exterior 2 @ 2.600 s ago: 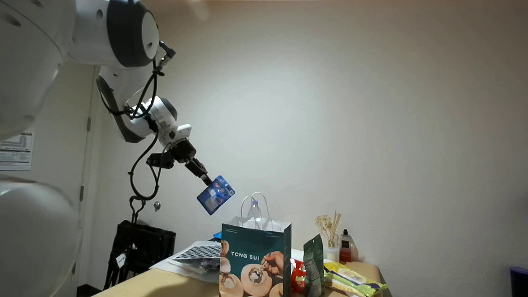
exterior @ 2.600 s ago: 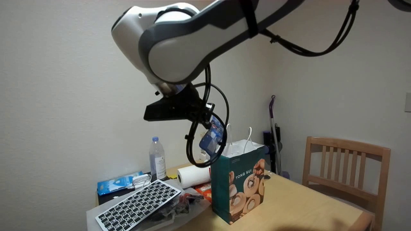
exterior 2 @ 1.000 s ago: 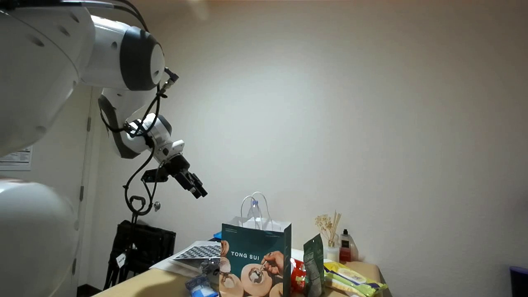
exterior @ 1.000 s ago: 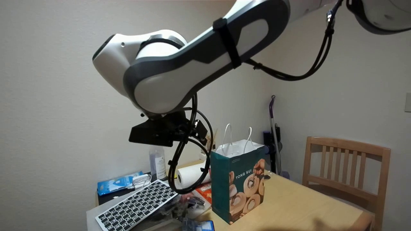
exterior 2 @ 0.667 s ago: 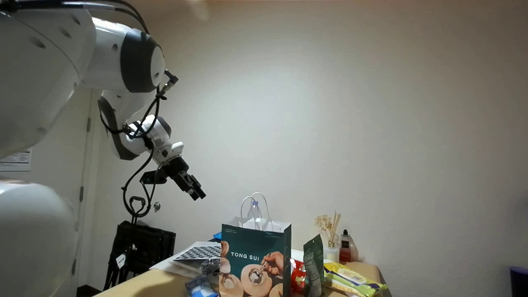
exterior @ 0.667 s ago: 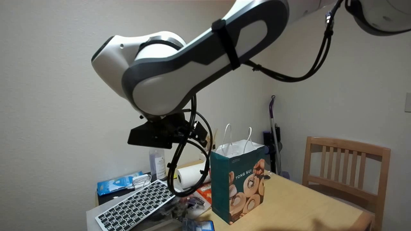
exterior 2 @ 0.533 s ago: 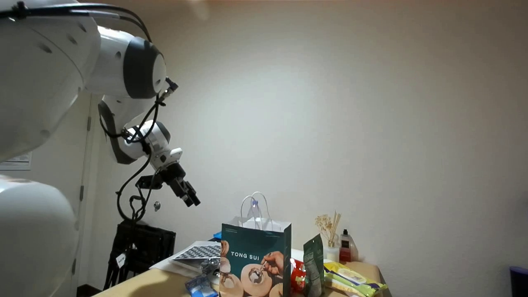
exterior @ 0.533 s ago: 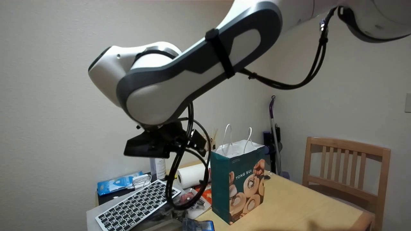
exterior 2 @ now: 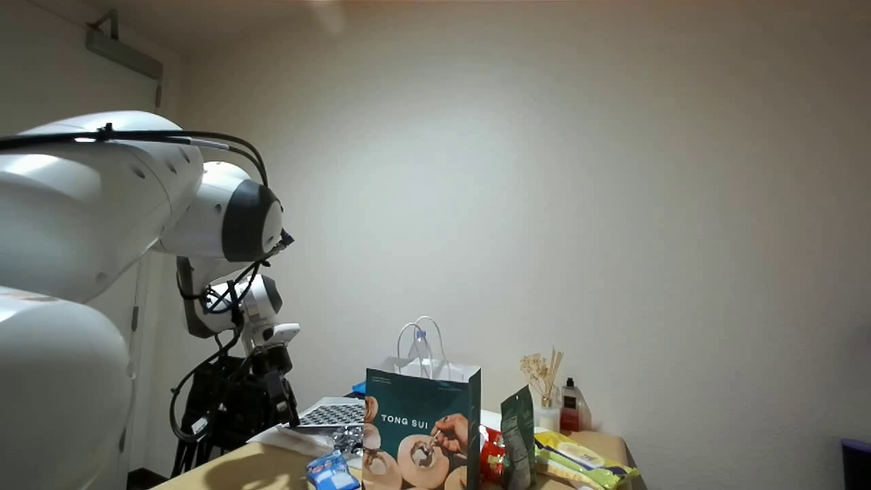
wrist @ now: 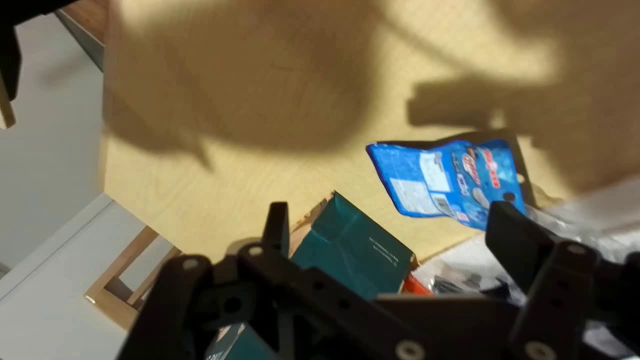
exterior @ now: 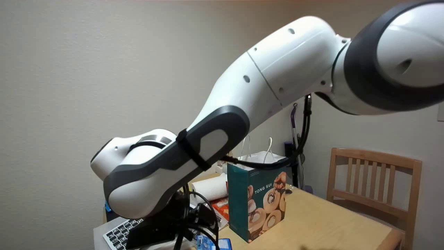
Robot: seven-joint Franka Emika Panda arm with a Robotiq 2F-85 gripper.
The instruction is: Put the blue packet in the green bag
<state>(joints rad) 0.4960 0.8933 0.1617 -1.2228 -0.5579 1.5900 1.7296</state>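
Note:
The blue packet (wrist: 445,180) lies flat on the table; in an exterior view the packet (exterior 2: 332,471) rests just left of the green bag (exterior 2: 422,398). That bag stands upright with white loop handles and a food picture, and in an exterior view the bag (exterior: 239,198) is partly crossed by an arm cable. My gripper (wrist: 390,212) stands open with nothing held, its fingers spread wide. In the wrist view one finger (wrist: 515,240) overlaps the packet's edge. In an exterior view the gripper (exterior 2: 287,412) hangs low over the table, left of and above the packet.
A keyboard-like board (exterior 2: 333,414) and clear plastic with dark things (exterior 2: 348,439) lie behind the packet. Beside the bag are a red packet (exterior 2: 491,452), a dark green pouch (exterior 2: 518,435) and a yellow pack (exterior 2: 582,463). A paper roll (exterior: 210,187) lies behind the bag.
Earlier the gripper held the blue packet in the air near the bag; the packet then dropped to the table. The gripper has opened, and the arm has swung downward, turning the gripper more downward.

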